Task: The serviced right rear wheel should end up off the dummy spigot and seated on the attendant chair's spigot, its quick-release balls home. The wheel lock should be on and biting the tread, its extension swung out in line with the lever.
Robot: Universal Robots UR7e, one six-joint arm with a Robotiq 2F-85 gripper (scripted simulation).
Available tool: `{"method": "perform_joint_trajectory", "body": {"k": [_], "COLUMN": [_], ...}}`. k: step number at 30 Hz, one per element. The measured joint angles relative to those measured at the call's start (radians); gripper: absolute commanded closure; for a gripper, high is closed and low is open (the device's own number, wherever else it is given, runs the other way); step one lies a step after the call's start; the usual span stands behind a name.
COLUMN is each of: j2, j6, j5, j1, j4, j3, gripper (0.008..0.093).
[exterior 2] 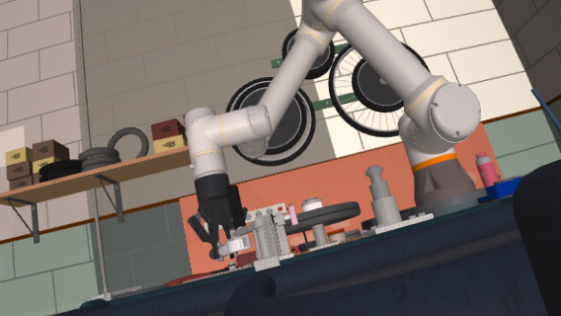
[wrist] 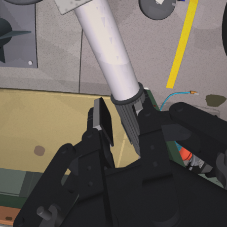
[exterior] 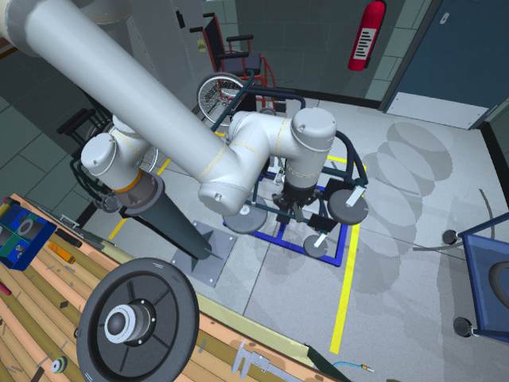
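My gripper [wrist: 122,125] [exterior: 297,205] [exterior 2: 221,242] is open around the dark ribbed grip at the end of the wheel lock's pale extension tube [wrist: 109,49], one finger pad on each side of the grip, low inside the attendant chair's frame [exterior: 325,172]. The serviced wheel [exterior: 137,320], dark with a silver hub, sits on the dummy spigot over the wooden bench. From the second side camera it shows as a flat disc [exterior 2: 323,215] on its post. The chair's own spigot is hidden from me.
Behind the chair stand a red wheelchair [exterior: 234,78] and a wall with a fire extinguisher [exterior: 366,35]. The arm's pedestal [exterior: 176,226] rises on the left. A blue trolley [exterior: 485,271] stands on the right, and yellow floor tape [exterior: 347,279] runs along the blue floor frame.
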Motion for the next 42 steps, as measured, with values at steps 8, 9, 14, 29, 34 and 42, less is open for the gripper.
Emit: {"method": "perform_joint_trajectory", "body": {"k": [8,9,14,29,34,42], "j2": [0.0,0.0,0.0,0.001,0.001,0.001], "j6": [-0.002,-0.002,-0.002,-0.002,-0.002,-0.002], "j5": [0.0,0.0,0.0,-0.002,-0.002,-0.002], "j1": [0.0,0.0,0.0,0.0,0.0,0.0], "j4": [0.001,0.001,0.001,0.001,0.001,0.001], "j3": [-0.001,-0.001,-0.001,-0.001,-0.001,-0.001], "gripper": [0.0934,0.0934,0.0864,0.0564,0.0464,0.0434]}}
